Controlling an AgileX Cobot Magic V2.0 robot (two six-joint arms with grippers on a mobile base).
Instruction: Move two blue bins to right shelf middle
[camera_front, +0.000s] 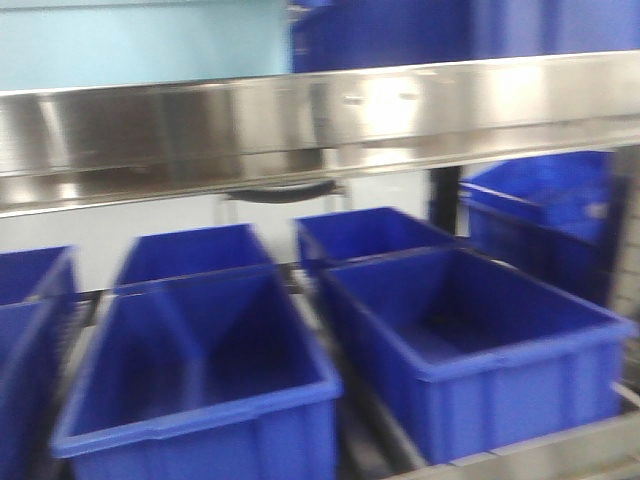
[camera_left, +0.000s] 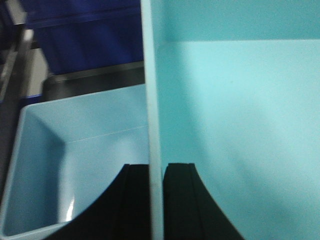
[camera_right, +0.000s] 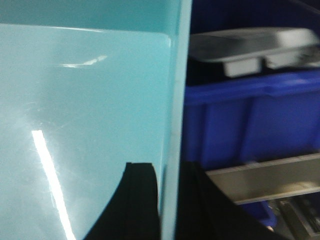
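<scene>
The held pale blue bin (camera_left: 240, 125) fills the right half of the left wrist view and the left half of the right wrist view, with its smooth inner face toward each camera. The left gripper (camera_left: 156, 172) straddles one upright wall of it, a black finger on either side, pinched onto the plastic. The right gripper (camera_right: 167, 172) is clamped on a wall in the same way. This is most likely the opposite wall of the same bin, though no single view shows both. Taking the thin walls from above on two sides looks like the sensible way to keep so wide a box level, since one pincer alone would let it tip.

The second pale blue bin (camera_left: 75, 165) lies at the lower left of the left wrist view, open side up and just beside the gripped wall. I cannot tell whether the two touch, and nothing grasps it.

In the front view a pale cyan surface (camera_front: 140, 40) shows at the upper left above the steel shelf edge (camera_front: 320, 115), and I cannot tell which bin it belongs to. Below that edge royal blue bins (camera_front: 470, 350) stand in rows across the lower frame. The right wrist view has another dark blue bin (camera_right: 250, 120) at right centre, with a grey tray (camera_right: 250, 45) above it. With these levels occupied, I judge the carry is under way and neither pale bin is set down on the right shelf's middle level yet
</scene>
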